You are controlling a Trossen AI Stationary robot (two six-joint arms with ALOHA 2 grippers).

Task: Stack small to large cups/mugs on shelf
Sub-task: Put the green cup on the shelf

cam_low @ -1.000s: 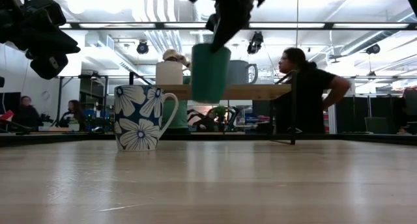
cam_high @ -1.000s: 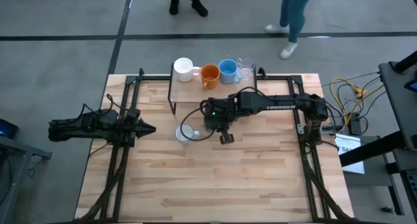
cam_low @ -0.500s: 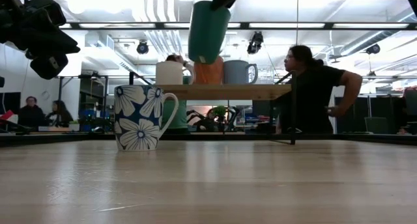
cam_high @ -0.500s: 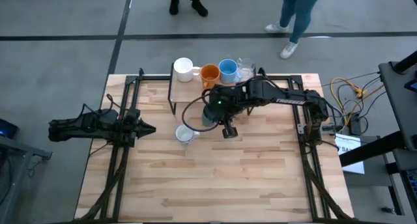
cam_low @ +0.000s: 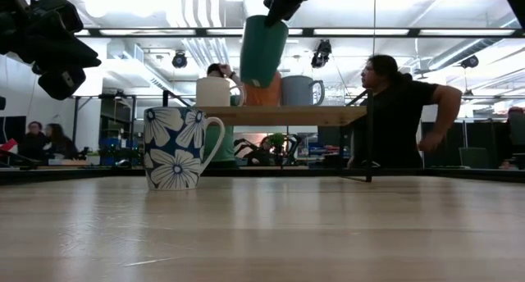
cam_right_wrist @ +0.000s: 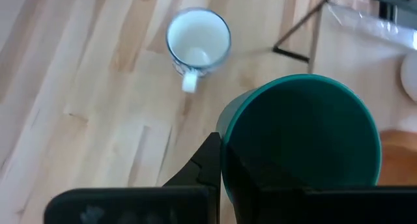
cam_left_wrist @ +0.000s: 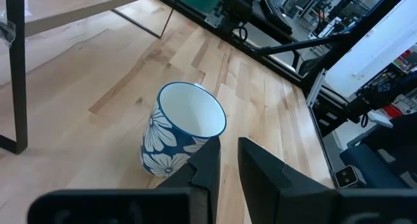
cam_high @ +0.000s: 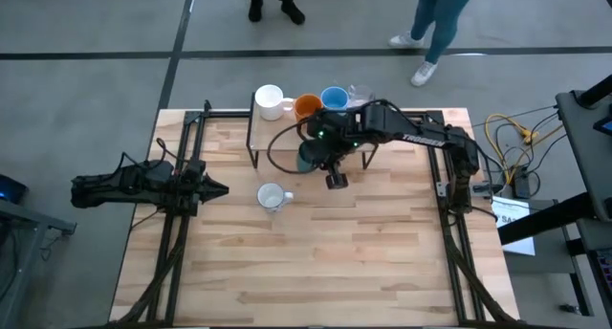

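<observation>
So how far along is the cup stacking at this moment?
Done: white mug, orange mug, blue mug and clear glass sit on the shelf. In hand: right gripper holds the green cup above it. Left: flowered mug on the table.

On the shelf [cam_high: 263, 130] at the table's far edge stand a white mug [cam_high: 270, 101], an orange mug [cam_high: 306, 106], a light blue mug [cam_high: 334, 98] and a clear glass [cam_high: 359, 95]. The right gripper [cam_high: 320, 155] holds a dark green cup [cam_high: 308, 157] at the shelf's front edge. A patterned mug [cam_high: 272, 196] stands on the table [cam_high: 316, 262], and the left gripper [cam_high: 218, 188] waits at the left.
</observation>
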